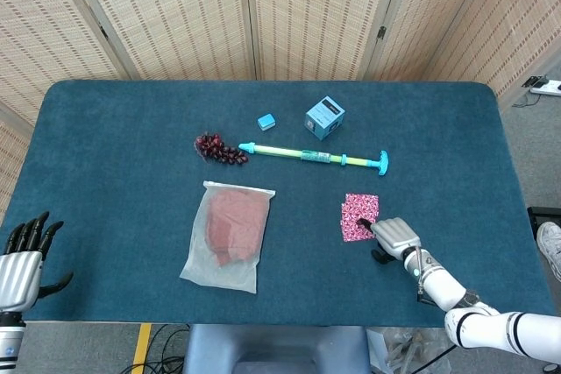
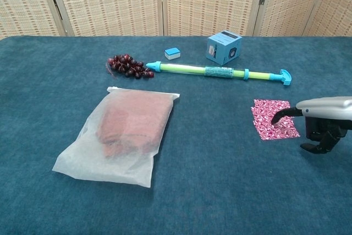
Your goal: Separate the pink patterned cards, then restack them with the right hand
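- Head view: pink patterned cards (image 1: 359, 216) lie on the blue tabletop (image 1: 114, 129), slid apart into an overlapping spread, just below the handle end of the green and blue pump (image 1: 314, 157). The right robot hand (image 1: 392, 236) has one dark fingertip (image 1: 363, 224) pressing on the middle of the cards' spread, other fingers curled under, nothing held. The left robot hand (image 1: 24, 256) hovers at the tabletop's near left corner, fingers spread, holding nothing.
- Chest view: same cards (image 2: 273, 118), with the right robot hand (image 2: 324, 119) coming in from the right edge, fingertip (image 2: 277, 115) on them. A frosted bag (image 2: 121, 135) with something reddish inside sits mid-left. Grapes (image 2: 127, 66), a small blue block (image 2: 172, 53) and a blue box (image 2: 223, 47) line the back.
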### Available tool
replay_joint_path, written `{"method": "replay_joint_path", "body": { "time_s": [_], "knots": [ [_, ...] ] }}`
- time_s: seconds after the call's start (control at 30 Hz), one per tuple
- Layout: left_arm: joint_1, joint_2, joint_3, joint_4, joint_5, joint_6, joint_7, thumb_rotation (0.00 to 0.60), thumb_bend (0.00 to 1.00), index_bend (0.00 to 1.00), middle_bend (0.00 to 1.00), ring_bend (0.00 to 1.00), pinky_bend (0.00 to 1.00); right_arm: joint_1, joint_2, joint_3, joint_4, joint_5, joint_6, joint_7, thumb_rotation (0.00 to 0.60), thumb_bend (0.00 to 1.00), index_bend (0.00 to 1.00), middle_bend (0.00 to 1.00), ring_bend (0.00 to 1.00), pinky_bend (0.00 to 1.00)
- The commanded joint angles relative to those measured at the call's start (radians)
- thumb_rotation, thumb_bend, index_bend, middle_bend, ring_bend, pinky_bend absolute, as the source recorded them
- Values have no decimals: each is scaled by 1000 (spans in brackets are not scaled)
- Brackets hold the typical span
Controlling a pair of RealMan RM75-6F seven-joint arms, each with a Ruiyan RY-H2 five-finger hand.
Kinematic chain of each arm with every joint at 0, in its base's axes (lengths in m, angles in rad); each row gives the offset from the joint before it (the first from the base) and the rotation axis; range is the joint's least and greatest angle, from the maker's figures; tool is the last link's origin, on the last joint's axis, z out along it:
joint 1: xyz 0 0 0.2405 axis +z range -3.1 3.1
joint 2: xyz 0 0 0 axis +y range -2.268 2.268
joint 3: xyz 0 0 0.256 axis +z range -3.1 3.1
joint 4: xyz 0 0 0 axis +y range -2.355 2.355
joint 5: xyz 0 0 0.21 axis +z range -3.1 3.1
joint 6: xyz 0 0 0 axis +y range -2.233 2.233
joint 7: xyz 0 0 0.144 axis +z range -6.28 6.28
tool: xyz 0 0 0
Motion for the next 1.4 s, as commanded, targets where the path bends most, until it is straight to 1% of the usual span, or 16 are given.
{"method": "replay_joint_path", "body": {
  "time_s": [0.03,0.33,0.5,0.67,0.8,0.93,1.17,1.4],
  "knots": [
    [1,-2,2,-1,1,0,0,600,231,158,27,25,90,-7,7,-12,-20,-8,7,-5,600,504,125,972,1000,1000],
    [0,-3,3,2,9,1,-5,600,230,158,27,25,90,-43,39,-43,-101,-38,66,-21,600,504,129,972,1000,1000],
    [0,-3,3,3,9,1,-12,600,231,158,27,25,90,-60,64,-27,-119,-58,106,-2,600,504,129,972,1000,1000],
    [1,-5,5,4,13,3,-17,600,231,158,27,25,90,-48,53,4,-80,-41,100,3,600,505,128,971,1000,1000],
    [3,-1,5,2,12,6,-16,600,231,158,27,25,90,-25,21,29,-28,-13,61,13,600,504,129,967,1000,1000],
    [7,3,5,-3,12,12,-15,600,231,158,27,25,90,-1,-7,38,12,4,28,5,600,504,128,965,1000,1000],
    [14,5,7,-5,10,19,-8,600,230,159,27,25,90,15,-38,39,67,39,-6,8,600,504,129,965,1000,1000],
    [16,3,9,-8,15,22,-4,600,231,158,27,24,90,1,-21,22,74,56,2,11,600,504,129,964,1000,1000]
  ]
}}
